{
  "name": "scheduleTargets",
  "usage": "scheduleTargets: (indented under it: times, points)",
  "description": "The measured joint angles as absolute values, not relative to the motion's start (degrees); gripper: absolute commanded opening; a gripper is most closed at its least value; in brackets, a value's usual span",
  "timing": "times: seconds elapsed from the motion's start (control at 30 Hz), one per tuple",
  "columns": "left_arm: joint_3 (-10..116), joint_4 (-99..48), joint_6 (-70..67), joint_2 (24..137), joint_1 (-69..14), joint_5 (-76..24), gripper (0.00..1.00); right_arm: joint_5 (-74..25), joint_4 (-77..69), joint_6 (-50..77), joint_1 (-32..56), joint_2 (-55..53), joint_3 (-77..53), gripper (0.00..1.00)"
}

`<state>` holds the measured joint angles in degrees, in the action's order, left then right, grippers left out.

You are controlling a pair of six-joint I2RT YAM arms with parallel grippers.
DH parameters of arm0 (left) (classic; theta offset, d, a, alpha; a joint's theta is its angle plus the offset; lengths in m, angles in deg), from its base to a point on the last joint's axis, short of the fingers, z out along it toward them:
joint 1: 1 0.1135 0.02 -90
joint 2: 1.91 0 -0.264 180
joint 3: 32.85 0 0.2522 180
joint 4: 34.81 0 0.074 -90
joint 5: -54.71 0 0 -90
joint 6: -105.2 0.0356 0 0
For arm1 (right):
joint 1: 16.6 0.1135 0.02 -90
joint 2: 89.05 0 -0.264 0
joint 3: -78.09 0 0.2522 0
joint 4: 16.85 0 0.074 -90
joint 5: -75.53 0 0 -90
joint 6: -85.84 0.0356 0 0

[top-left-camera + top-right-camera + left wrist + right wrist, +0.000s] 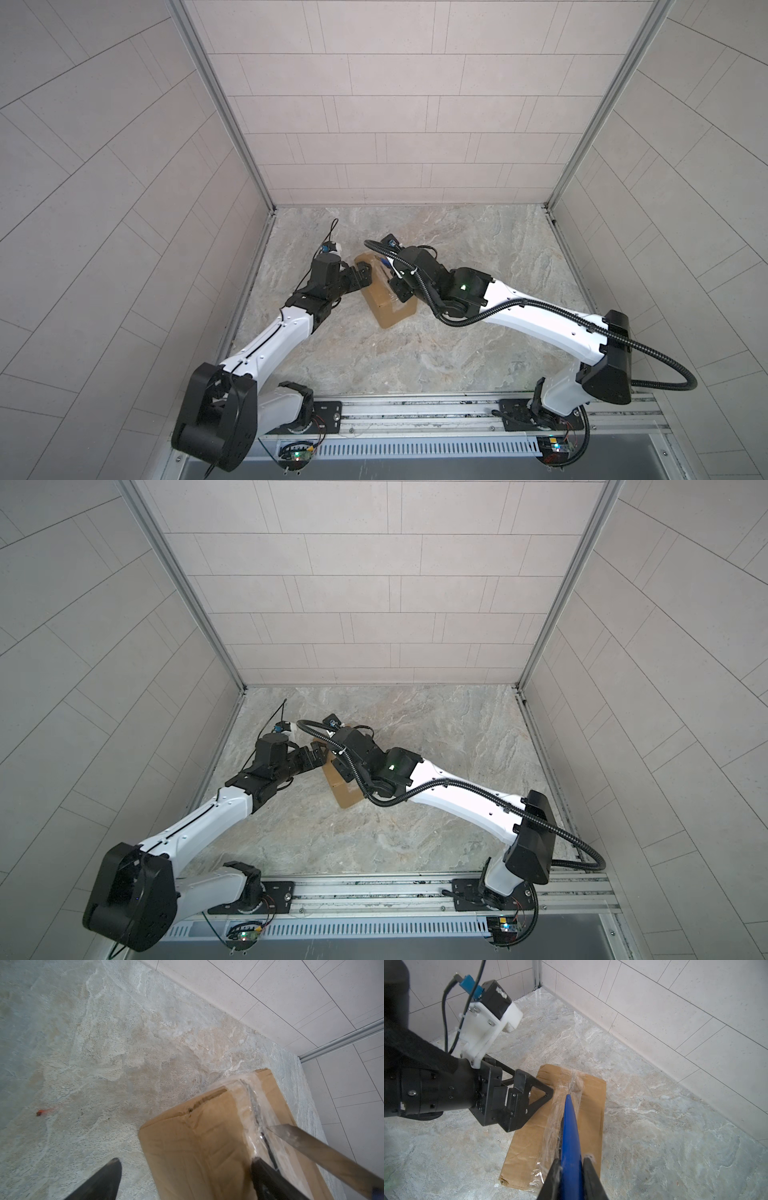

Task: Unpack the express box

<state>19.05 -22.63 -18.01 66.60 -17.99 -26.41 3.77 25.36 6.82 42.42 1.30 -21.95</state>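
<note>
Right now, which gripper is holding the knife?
The right gripper: shut on the blue-handled knife, blade at the taped seam of the express box. The left gripper is open and holds nothing.

Soft, even light fills the scene; shadows on the tabletop (415,353) are faint. The wall tiles (83,166) bow toward both top views' edges. The tape (552,1124) glints; the left tool (186,1160) looks blurred close-up.

Ok, small brown cardboard carton (384,309) sits on grey stone-look tabletop (457,340), left of centre. Now left gripper (363,278) at its left edge: one finger over the top, other outside over tabletop. Then right gripper (571,1160) on its right, blue-handled steel knife (570,1136) btwn the fingers, blade tip on clear tape seam (575,1082).
</note>
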Motion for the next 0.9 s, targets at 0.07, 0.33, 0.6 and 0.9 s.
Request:
scheduleTargets:
  times: [0.07, 0.33, 0.6, 0.9]
  points:
    - [18.85, -22.85, -18.03, 66.56, -17.99, -26.38, 1.0, 4.01, 25.2, 6.6, 42.66, 1.47, -21.98, 0.0]
    - [18.43, -23.29, -18.36, 66.56, -17.99, -26.36, 1.0, 4.84, 24.77, 6.27, 42.77, 2.83, -22.02, 0.0]
    - [18.17, -23.92, -18.44, 66.56, -17.99, -26.3, 1.0, 5.74, 24.55, 6.1, 43.08, 2.94, -22.02, 0.0]
    - [17.93, -24.32, -18.62, 66.56, -17.99, -26.3, 0.99, 6.15, 24.46, 6.1, 43.14, 2.92, -22.0, 0.0]
